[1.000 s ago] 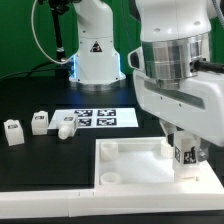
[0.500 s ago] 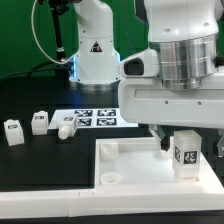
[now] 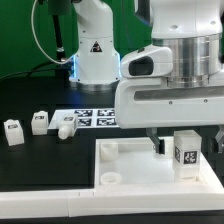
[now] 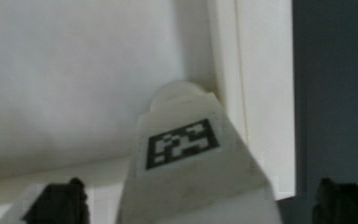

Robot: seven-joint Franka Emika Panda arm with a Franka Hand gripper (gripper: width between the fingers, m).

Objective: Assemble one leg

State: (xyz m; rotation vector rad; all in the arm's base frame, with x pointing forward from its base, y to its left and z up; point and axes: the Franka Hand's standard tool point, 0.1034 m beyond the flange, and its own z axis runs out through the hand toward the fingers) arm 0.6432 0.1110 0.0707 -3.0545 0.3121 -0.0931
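Note:
A white square leg (image 3: 185,152) with a black-and-white tag stands upright in the near corner of the big white tray (image 3: 130,165), at the exterior view's right. My gripper (image 3: 188,143) hangs over it, open, with one dark finger (image 3: 157,144) on either side and a gap to the leg. In the wrist view the tagged leg (image 4: 185,150) rises between my two fingertips (image 4: 64,200), which stand well apart from it, so the gripper (image 4: 202,205) holds nothing.
Three more small white legs (image 3: 13,132), (image 3: 40,122), (image 3: 66,127) lie on the black table at the exterior view's left. The marker board (image 3: 95,118) lies behind the tray. The arm's base (image 3: 95,50) stands at the back.
The gripper let go of the leg and opened wide. The leg stays upright in the tray's corner.

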